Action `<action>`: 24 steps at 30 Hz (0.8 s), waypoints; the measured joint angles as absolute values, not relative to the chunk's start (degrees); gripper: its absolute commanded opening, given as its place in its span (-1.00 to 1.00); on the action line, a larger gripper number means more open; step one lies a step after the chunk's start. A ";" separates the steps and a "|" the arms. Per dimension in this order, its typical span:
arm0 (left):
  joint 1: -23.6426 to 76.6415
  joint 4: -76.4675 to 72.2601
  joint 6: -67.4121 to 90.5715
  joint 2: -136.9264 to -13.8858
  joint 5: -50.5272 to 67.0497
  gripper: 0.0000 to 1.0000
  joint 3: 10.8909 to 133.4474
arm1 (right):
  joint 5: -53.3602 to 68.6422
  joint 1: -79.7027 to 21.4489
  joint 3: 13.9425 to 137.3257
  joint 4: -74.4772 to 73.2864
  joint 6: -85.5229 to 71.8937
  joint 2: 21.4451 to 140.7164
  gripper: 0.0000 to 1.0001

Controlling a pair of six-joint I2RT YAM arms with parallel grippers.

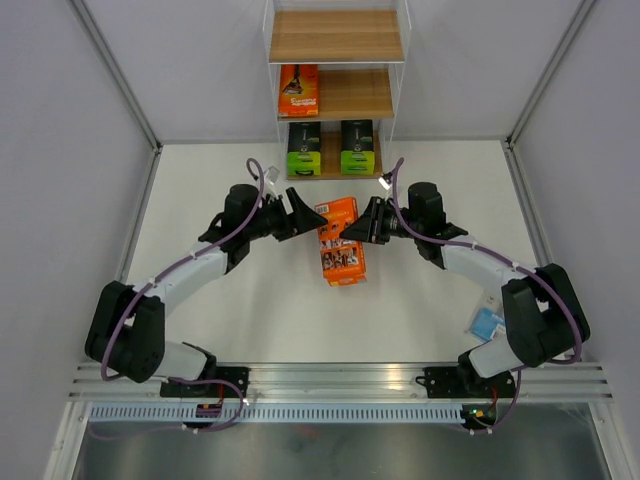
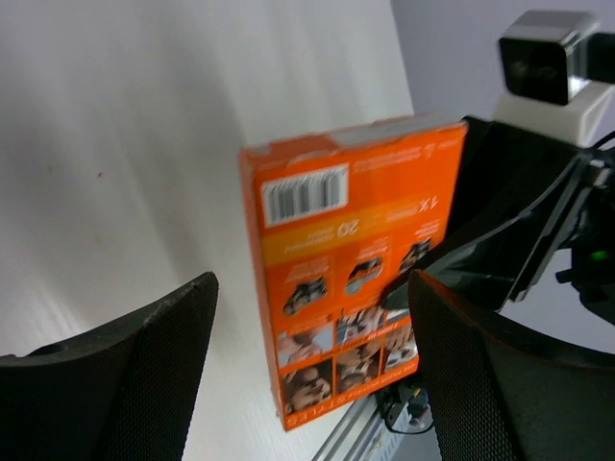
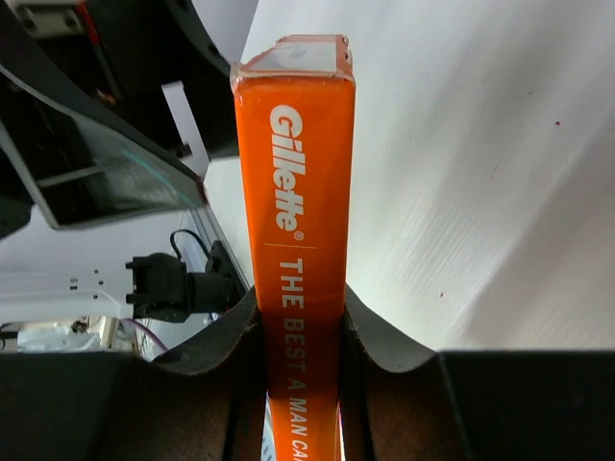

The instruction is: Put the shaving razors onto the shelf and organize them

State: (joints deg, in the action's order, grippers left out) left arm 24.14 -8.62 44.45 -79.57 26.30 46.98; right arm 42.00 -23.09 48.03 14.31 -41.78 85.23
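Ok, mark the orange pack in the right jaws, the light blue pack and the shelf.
held orange pack (image 3: pixel 293 221): right wrist view, its printed spine.
light blue pack (image 1: pixel 487 322): top external view, its visible face.
shelf (image 1: pixel 335 35): top external view, bare top board.

You see a matte white table (image 1: pixel 250 310) boxed in on three sides by pale grey wall panels (image 1: pixel 60 130) joined by slim aluminium posts (image 1: pixel 118 78), with an aluminium rail (image 1: pixel 340 378) along its near edge, under soft, even light.
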 measured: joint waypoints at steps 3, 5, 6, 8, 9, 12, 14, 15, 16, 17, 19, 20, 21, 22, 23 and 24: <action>24.12 -10.70 43.64 -81.08 27.70 0.67 50.19 | 44.23 -23.09 48.97 12.56 -40.36 85.23 -0.87; 24.12 -12.03 42.61 -81.76 28.45 0.67 50.74 | 45.50 -23.09 50.11 11.84 -39.77 85.23 -0.86; 24.14 -12.45 42.06 -82.04 28.71 0.67 50.74 | 45.95 -23.09 50.68 11.60 -39.53 85.19 -0.87; 24.14 -12.78 41.17 -82.67 29.34 0.67 50.74 | 47.20 -23.09 51.29 11.53 -39.16 84.90 -0.86; 24.12 -12.99 40.91 -82.91 29.69 0.67 50.74 | 47.59 -23.09 51.31 11.53 -39.13 84.79 -0.86; 24.14 -15.27 40.40 -83.26 31.29 0.64 50.74 | 49.21 -23.07 51.31 11.55 -39.18 84.47 -0.85; 24.12 -17.34 40.18 -83.35 32.45 0.50 50.74 | 50.37 -23.03 51.31 11.64 -39.24 84.36 -0.85; 24.12 -18.20 40.14 -83.44 32.93 0.38 50.74 | 50.78 -23.05 51.31 11.66 -39.31 84.34 -0.85; 24.12 -19.31 40.14 -83.57 33.61 0.27 50.74 | 51.11 -23.05 51.31 11.64 -39.38 84.34 -0.85; 24.08 -20.27 40.16 -83.79 33.76 0.17 50.72 | 51.46 -23.07 51.31 11.60 -39.40 84.31 -0.85; 23.57 -22.06 40.23 -84.25 34.81 0.18 50.72 | 51.55 -22.65 51.31 11.66 -39.42 84.27 -0.88; 23.53 -22.44 40.21 -84.44 34.85 0.24 50.74 | 51.35 -22.59 51.31 11.55 -39.40 84.27 -0.90; 23.53 -22.15 40.14 -84.68 34.87 0.29 50.96 | 50.78 -22.61 51.42 10.81 -39.13 84.25 -0.94; 23.55 -21.50 39.97 -84.88 34.63 0.37 51.20 | 50.02 -22.68 51.68 9.65 -38.72 84.25 -0.94; 23.59 -20.75 39.57 -85.10 34.33 0.43 51.42 | 49.28 -22.74 51.96 8.64 -38.30 84.25 -0.95; 23.75 -19.27 39.03 -85.27 33.45 0.46 51.81 | 47.90 -22.92 52.47 7.03 -37.58 84.25 -0.98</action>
State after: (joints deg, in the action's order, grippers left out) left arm 23.75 -19.27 39.03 -85.27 33.45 51.81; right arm 47.90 -22.92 52.47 7.03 -37.58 84.25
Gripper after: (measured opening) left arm 0.690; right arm 0.348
